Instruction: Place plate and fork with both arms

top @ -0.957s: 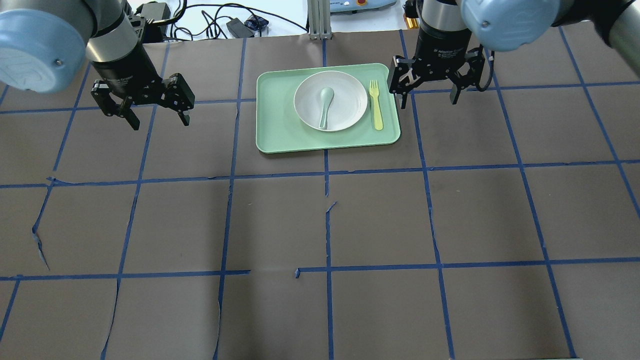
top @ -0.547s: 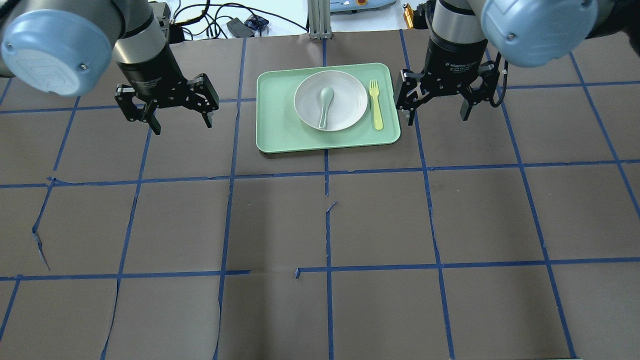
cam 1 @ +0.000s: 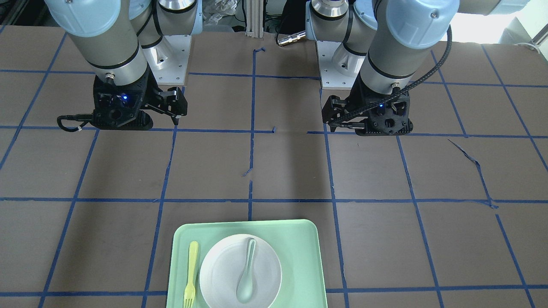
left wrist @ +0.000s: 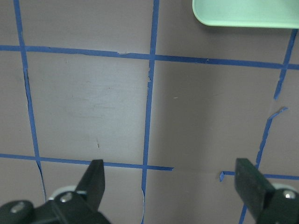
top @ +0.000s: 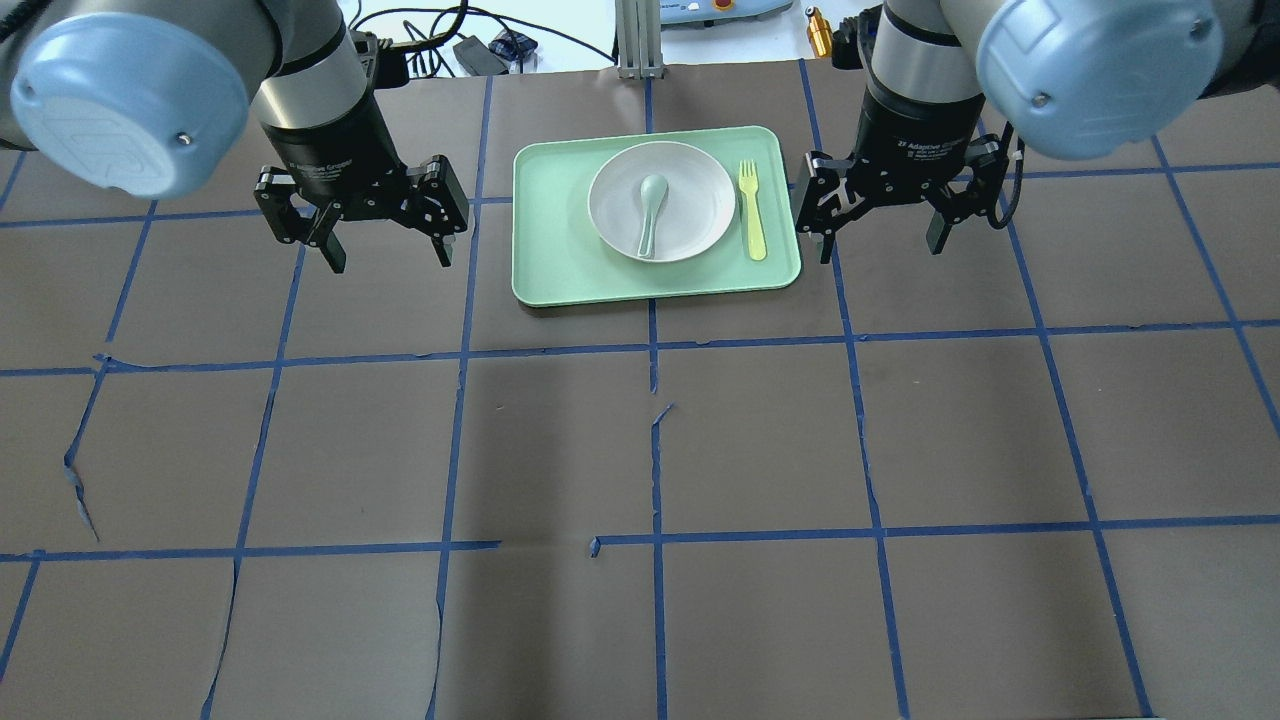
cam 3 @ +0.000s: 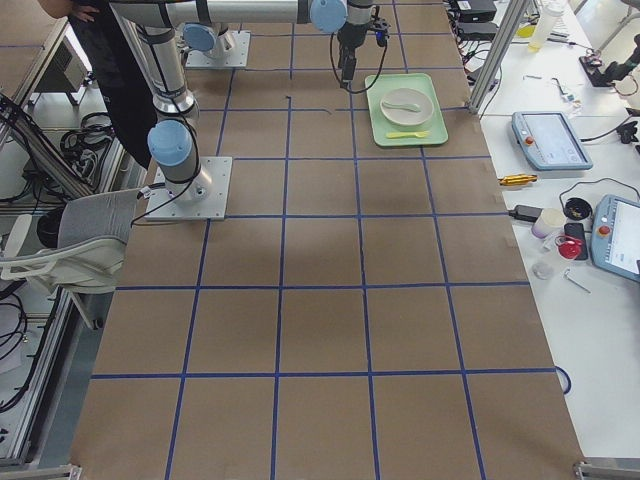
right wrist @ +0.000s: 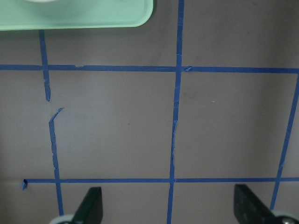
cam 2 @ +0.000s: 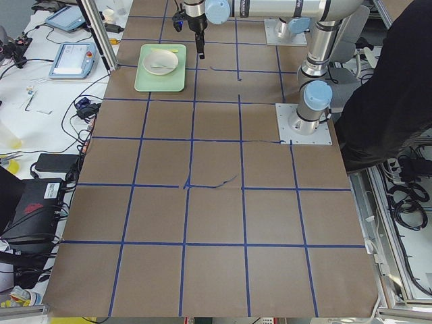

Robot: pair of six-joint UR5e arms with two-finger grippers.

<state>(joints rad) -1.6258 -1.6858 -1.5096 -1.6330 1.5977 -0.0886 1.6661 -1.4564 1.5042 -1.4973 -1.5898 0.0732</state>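
Observation:
The off-white plate (top: 690,190) sits on a mint-green tray (top: 560,265) at the far middle of the table, with a grey-green spoon (top: 650,215) lying in it. The yellow fork (top: 751,210) lies on the tray, right of the plate. My left gripper (top: 391,262) is open and empty, hovering left of the tray. My right gripper (top: 878,250) is open and empty, just right of the tray's edge near the fork. The left wrist view shows open fingers (left wrist: 96,182) and a tray corner (left wrist: 243,14). The right wrist view shows the tray edge (right wrist: 84,16).
Brown table cover with a blue tape grid, torn in places (top: 660,415). An aluminium post (top: 638,40), cables and a power brick (top: 478,55) lie past the far edge. A brass cylinder (top: 819,32) lies behind the right arm.
The left gripper moved right toward the tray and slightly nearer. The right gripper moved slightly right and nearer, alongside the tray. Both stayed open; plate, spoon and fork did not move.

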